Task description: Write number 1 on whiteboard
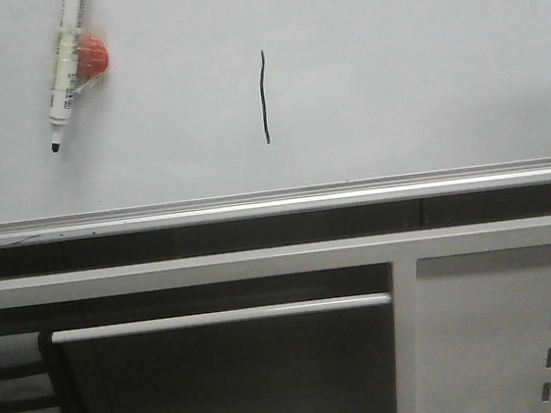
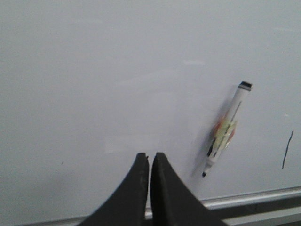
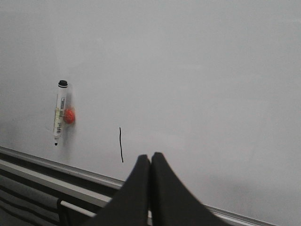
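Glossy pale grey-white whiteboard [image 1: 418,63] fills most of what I see, smooth and plain, with a ribbed silver aluminium rail [image 1: 275,204] running along its lower edge. Near the middle of the board stands the number 1 [image 1: 264,97], a thin black marker stroke, vertical and slightly wavy, well above the rail. Off to its left a white cylindrical marker pen with a black tip [image 1: 67,59] clings to the board at a slight tilt, tip down, with a round orange-red piece [image 1: 93,54] beside its barrel; the pen carries a greenish label with dark print too small to read. Below the rail sits a white perforated metal panel [image 1: 511,335] with slanted slots. My left gripper [image 2: 150,156] has its tapered matte black fingers pressed together on nothing, and my right gripper [image 3: 150,158] is likewise closed and empty, both clear of the board.
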Motion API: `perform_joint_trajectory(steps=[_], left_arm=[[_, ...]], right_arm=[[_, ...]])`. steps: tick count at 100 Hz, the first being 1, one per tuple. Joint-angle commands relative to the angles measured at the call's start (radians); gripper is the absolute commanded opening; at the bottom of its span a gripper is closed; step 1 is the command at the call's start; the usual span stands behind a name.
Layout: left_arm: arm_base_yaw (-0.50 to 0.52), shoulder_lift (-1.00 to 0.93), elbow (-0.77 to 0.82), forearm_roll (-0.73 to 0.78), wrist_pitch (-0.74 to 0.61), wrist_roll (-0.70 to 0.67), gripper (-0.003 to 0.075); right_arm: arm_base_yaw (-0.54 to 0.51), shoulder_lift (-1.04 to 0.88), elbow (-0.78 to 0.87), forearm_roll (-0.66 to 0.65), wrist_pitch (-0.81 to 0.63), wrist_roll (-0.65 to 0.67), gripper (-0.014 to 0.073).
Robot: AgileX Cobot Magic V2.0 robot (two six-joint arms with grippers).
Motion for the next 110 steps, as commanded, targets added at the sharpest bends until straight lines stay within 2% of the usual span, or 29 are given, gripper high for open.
perform_joint_trajectory(steps=[1,28,43,110], left_arm=[[0.053,-0.032,-0.003,0.247,0.039,-0.294,-0.002],[0.059,-0.17,0.167,0.31,-0.031,-0.353,-0.002],[0.059,-0.206,0.261,0.328,-0.182,-0.355,-0.002],[0.059,-0.204,0.259,0.319,-0.15,-0.355,-0.002]], right_arm=[[-0.006,0.008,-0.023,0.013,-0.053,0.0,-0.0052],[-0.006,0.008,-0.023,0.013,-0.053,0.0,-0.0052],[-0.006,0.008,-0.023,0.013,-0.051,0.0,-0.0052],[-0.006,0.008,-0.023,0.013,-0.051,0.0,-0.0052]])
